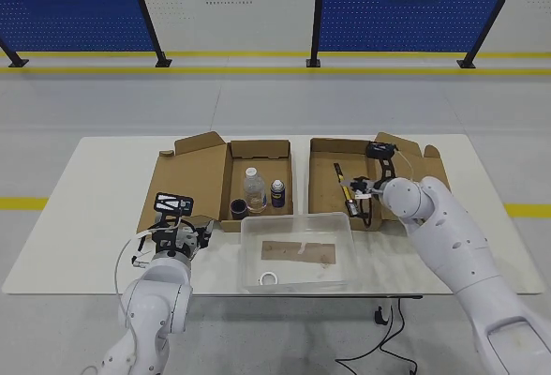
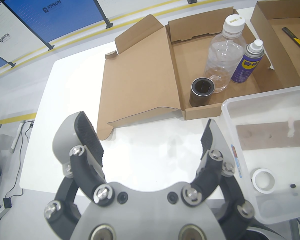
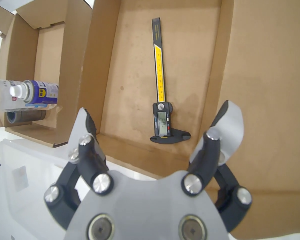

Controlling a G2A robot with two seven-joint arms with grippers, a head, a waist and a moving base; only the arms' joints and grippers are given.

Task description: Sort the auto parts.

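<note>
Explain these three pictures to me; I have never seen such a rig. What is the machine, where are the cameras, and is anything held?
A two-armed robot works at a table. The top view looks down from above its arms; the other two come from cameras on its wrists. On the table: two open boxes and a clear bin. The left box holds a bottle, spray can and black cylinder; the right box a caliper; the bin a tape roll. The left gripper and right gripper are open, holding nothing.
</note>
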